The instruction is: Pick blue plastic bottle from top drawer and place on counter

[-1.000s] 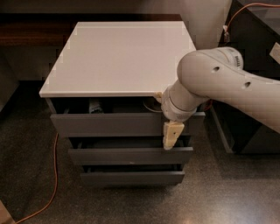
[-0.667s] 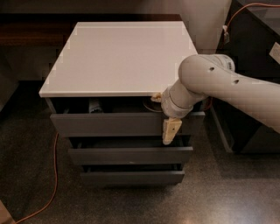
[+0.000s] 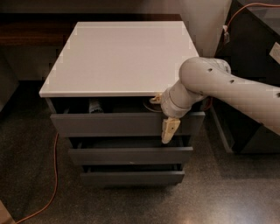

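Gripper sits at the right end of the top drawer. One cream finger hangs down in front of the drawer's front panel. The other points left at the drawer opening, just under the bench lip. Fingers are spread wide, nothing held between them.

Blue plastic bottle is inside the top drawer, well left of the fingers, no contact. Only a pale bluish bit shows in the gap under the bench edge; can't tell its orientation. There's a curved pale rim just left of the upper finger, inside the drawer; can't tell what it is.

Counts:
- 1 bottle
- 1 gripper, 2 fingers
- 3 grey drawers, each with a dark gap above its front; middle drawer and bottom drawer are below the fingers
- 1 white bench, above-left of the fingers
- 2 orange cables: floor cable far down-left of the fingers, second cable up-right
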